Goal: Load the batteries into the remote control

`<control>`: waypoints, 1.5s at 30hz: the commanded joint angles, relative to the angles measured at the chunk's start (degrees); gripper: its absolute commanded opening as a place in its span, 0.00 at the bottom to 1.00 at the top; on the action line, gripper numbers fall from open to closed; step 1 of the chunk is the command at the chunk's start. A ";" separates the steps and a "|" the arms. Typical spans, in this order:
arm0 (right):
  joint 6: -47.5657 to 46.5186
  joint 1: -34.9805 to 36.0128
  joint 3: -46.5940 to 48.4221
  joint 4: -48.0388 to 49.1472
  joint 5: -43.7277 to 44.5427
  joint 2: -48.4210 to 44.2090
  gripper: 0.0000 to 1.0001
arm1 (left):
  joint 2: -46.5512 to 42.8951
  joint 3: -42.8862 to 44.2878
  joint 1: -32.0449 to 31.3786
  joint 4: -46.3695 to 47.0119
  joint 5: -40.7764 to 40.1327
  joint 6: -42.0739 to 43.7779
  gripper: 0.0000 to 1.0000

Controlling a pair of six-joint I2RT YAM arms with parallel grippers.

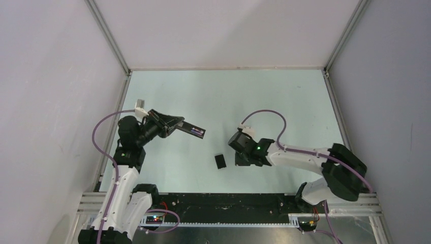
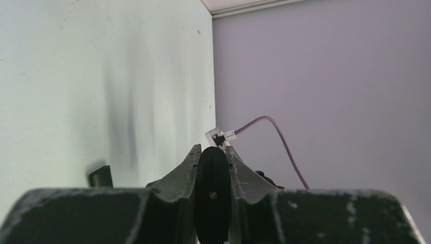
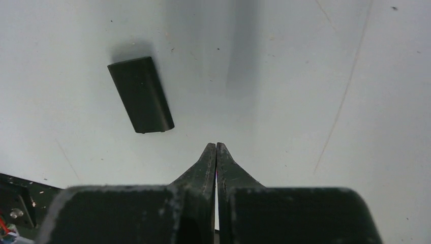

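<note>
The left gripper [image 1: 175,124] is clamped on the remote control [image 1: 192,129], holding it above the desk near the left edge. This likely presents its recess, where a purplish battery [image 1: 196,131] seems seated. The right gripper [image 3: 216,147] is pressed together mid-desk beside the cover plate [image 3: 141,94].

Black remote control [image 1: 192,129] juts out, clamped at one end.

My pale green table [image 1: 264,91] sits boxed in by plain grey-lilac walls [image 1: 51,76], with aluminium corner rails [image 1: 107,35] and even, soft light all round me.
</note>
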 commanded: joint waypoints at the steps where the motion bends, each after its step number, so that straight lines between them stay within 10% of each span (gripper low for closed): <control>1: -3.55 0.84 5.75 -0.51 -1.06 5.82 0.00 | -0.07 1.86 0.70 -1.90 -0.71 3.75 0.00; 45: -6.34 5.44 20.98 -5.96 -6.48 22.96 0.00 | 2.26 -0.21 15.21 -3.55 4.04 7.68 0.00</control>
